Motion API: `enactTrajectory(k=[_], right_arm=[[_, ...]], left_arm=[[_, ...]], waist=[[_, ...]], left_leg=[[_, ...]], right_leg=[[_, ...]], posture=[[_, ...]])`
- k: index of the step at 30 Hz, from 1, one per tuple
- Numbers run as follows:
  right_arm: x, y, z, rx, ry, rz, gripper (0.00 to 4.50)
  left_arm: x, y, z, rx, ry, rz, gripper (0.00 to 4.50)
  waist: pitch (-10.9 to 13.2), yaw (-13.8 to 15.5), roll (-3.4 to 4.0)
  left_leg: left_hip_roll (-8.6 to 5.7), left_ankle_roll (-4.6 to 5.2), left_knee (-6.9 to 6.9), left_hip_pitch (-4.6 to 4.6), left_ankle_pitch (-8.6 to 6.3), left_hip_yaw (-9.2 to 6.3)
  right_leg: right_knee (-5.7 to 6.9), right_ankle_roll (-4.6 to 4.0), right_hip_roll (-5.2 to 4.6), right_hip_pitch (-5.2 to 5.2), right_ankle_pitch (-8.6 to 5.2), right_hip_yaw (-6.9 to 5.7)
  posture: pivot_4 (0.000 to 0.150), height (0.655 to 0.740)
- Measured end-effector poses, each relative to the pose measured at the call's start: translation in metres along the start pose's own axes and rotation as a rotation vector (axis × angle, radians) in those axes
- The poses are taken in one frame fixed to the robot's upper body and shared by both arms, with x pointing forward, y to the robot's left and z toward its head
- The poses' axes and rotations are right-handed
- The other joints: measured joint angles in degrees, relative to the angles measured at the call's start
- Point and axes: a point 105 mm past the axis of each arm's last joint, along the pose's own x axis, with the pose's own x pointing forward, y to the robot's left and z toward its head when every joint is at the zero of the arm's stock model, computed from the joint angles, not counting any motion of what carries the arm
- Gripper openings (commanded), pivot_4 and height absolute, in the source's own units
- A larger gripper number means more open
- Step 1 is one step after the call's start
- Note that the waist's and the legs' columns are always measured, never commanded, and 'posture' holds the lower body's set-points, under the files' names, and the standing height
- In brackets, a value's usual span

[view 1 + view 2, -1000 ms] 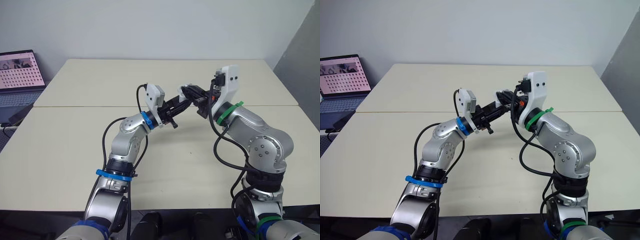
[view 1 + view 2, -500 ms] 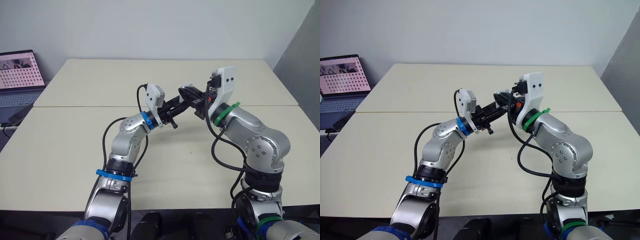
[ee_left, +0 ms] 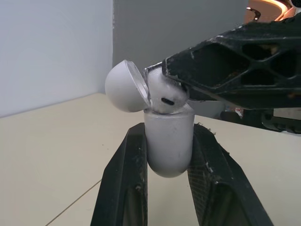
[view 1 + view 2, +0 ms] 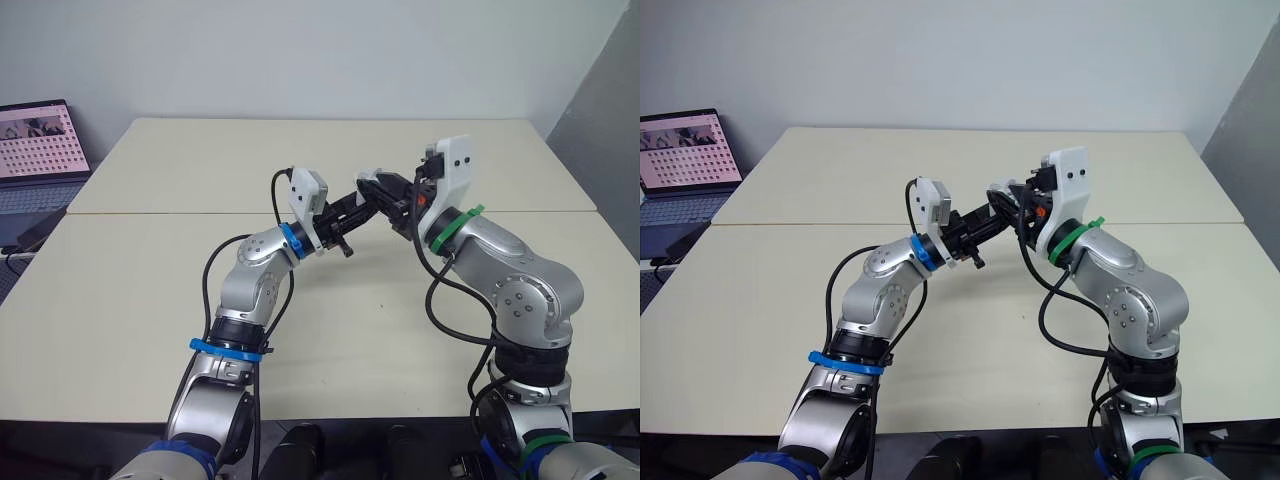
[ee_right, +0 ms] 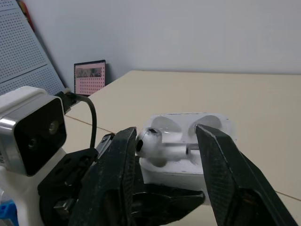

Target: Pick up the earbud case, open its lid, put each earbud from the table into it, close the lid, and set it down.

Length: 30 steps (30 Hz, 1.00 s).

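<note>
The left tool (image 4: 352, 208) clenches the earbud case (image 3: 168, 143) upright above the table (image 4: 150, 280), its lid (image 3: 123, 86) swung open. The right tool (image 5: 164, 134) is part open around an earbud (image 3: 164, 94) at the case's open top.

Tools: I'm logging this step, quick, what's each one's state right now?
Left tool: closed on the earbud case, lid open.
Right tool: part open around an earbud at the case's mouth.
</note>
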Motion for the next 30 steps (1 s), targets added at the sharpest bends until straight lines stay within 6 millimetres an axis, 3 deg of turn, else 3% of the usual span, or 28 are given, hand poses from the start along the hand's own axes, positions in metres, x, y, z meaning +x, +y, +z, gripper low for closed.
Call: enactTrajectory(k=[30], right_arm=[[-0.0018, 0.0035, -0.0018, -0.015, 0.004, 0.015, 2.11]], left_arm=[[0.0007, 0.0008, -0.001, -0.004, 0.005, -0.005, 0.75]], waist=[[0.0, -0.07, 0.0]], left_leg=[[0.0, 0.03, -0.01, 0.0, -0.02, 0.0]], right_leg=[[-0.01, 0.0, 0.0, 0.0, 0.0, 0.0]], posture=[[0.15, 0.74]])
